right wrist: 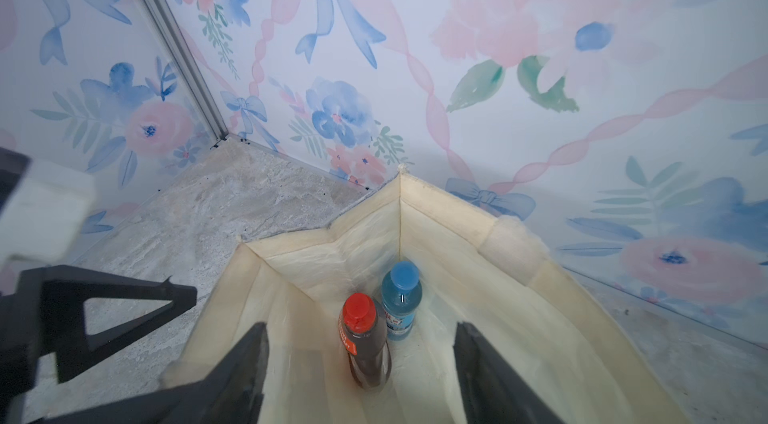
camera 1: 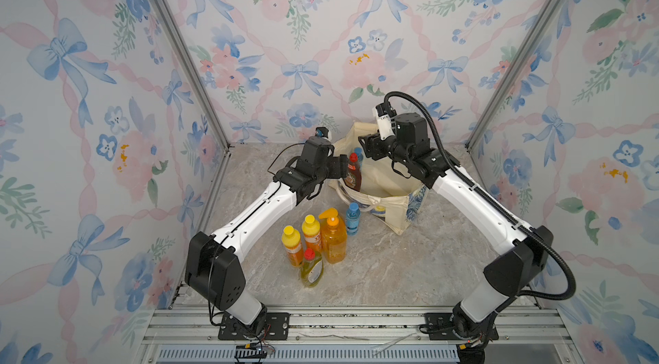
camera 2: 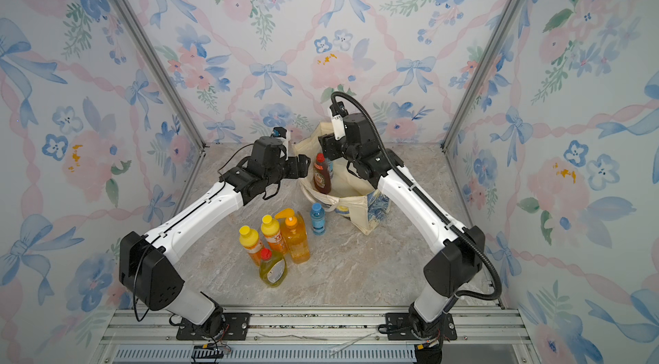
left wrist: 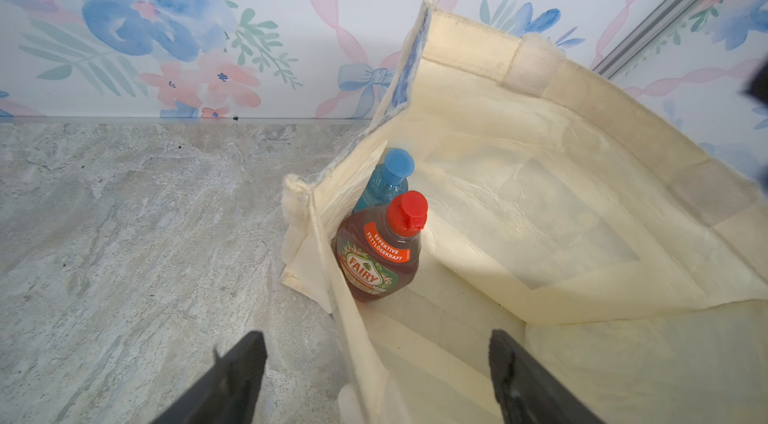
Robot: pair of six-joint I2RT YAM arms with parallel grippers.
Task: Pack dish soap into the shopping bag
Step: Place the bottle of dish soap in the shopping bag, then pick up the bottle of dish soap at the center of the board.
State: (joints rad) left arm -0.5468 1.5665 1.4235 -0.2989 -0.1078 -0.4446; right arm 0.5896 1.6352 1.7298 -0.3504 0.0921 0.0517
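The cream shopping bag (camera 1: 378, 180) (camera 2: 351, 180) stands open at the back of the table, blue print on its outside. Inside it a red-capped brown dish soap bottle (camera 1: 353, 169) (left wrist: 380, 251) (right wrist: 365, 339) stands upright against a blue-capped bottle (left wrist: 386, 181) (right wrist: 401, 297) in the corner. My left gripper (camera 1: 342, 166) (left wrist: 376, 339) is open and empty, its fingers astride the bag's left wall. Over the bag's mouth, my right gripper (camera 1: 367, 146) (right wrist: 361, 330) hangs open and empty, above the red-capped bottle.
In front of the bag stand a small blue bottle (camera 1: 352, 218), an orange pump bottle (camera 1: 333, 237), two yellow-capped orange bottles (camera 1: 310, 234) (camera 1: 292, 244) and a red-capped yellow bottle (camera 1: 312, 267). Floral walls close in the back and sides.
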